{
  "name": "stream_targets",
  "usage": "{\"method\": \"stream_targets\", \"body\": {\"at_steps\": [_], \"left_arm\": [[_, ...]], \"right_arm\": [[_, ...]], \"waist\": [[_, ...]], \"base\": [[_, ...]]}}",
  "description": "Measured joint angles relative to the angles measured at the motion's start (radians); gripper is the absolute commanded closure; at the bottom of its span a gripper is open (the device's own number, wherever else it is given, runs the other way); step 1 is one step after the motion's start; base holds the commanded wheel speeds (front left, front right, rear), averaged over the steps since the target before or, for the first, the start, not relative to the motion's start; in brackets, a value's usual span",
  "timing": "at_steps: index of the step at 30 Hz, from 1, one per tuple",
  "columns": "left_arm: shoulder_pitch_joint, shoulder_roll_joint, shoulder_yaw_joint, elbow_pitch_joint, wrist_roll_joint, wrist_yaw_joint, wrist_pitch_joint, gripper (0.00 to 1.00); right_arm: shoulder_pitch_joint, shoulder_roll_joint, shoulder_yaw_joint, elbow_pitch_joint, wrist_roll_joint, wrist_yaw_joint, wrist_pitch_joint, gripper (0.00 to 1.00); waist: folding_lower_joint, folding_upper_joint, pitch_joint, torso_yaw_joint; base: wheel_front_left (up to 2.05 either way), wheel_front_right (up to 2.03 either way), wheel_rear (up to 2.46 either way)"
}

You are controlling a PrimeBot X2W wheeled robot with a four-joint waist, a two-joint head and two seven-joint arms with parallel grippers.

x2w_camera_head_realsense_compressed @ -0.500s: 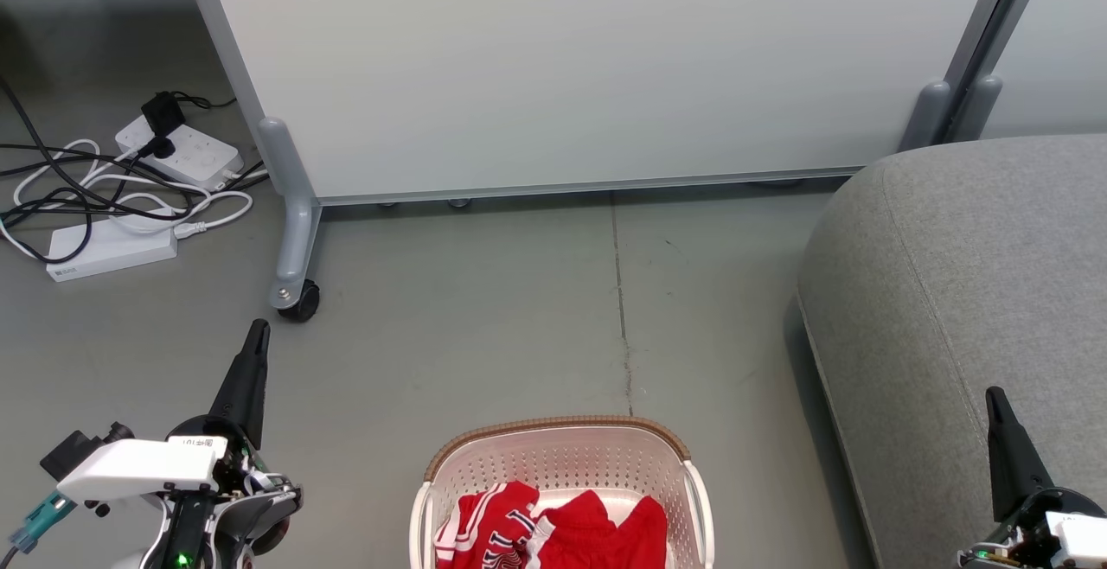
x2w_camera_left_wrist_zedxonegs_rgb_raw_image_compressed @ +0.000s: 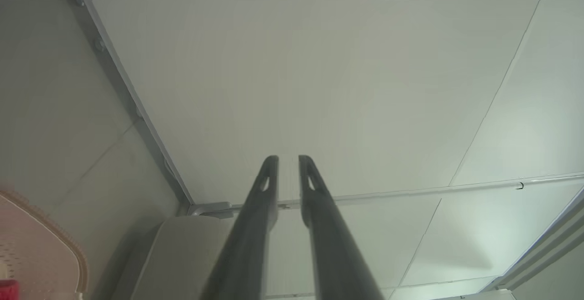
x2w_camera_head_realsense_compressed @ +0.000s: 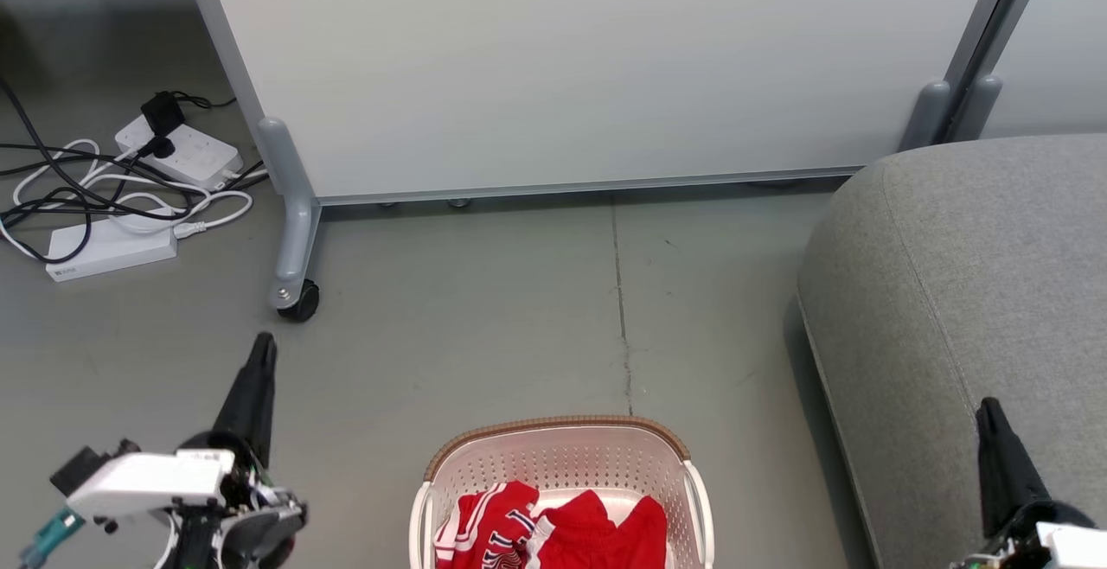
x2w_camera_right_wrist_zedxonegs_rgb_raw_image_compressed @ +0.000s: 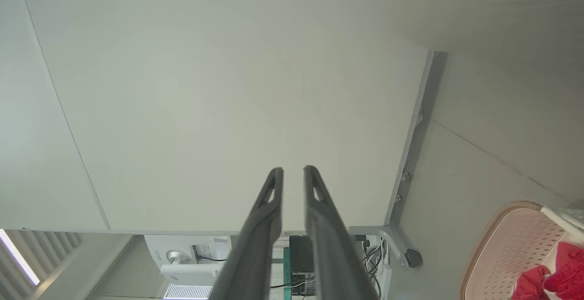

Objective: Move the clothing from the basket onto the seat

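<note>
Currently | soft bright red clothing lies inside oval cream-white plastic basket | left gripper, right gripper: nearly closed, empty | risk: without opening, they only push fabric down | grey upholstered seat near basket

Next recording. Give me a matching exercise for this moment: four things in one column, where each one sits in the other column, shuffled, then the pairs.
Things
1. red clothing
2. basket
3. sofa
4. power strips

Places, as seen in the head view
A. far left, beside the panel's wheeled foot
B. lying inside the basket
C. bottom centre, on the ground
D. right side, with nothing red on it

Pairs: 1-B, 2-C, 3-D, 4-A
</note>
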State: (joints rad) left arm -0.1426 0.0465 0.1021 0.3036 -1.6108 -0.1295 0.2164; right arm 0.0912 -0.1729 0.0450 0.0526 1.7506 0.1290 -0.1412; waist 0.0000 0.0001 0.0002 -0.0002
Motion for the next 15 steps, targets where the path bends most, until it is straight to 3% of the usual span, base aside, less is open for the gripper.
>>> {"method": "stream_targets", "body": {"at_steps": [15], "left_arm": [[0.053,-0.009,-0.007,0.004,0.018,0.0,-0.073,0.0]], "right_arm": [[0.01,0.035,-0.003,0.032,-0.064,-0.003,-0.013,0.0]], "waist": [[0.0,0.0,-0.01,-0.002]], "base": [[0.0,0.0,0.0]]}}
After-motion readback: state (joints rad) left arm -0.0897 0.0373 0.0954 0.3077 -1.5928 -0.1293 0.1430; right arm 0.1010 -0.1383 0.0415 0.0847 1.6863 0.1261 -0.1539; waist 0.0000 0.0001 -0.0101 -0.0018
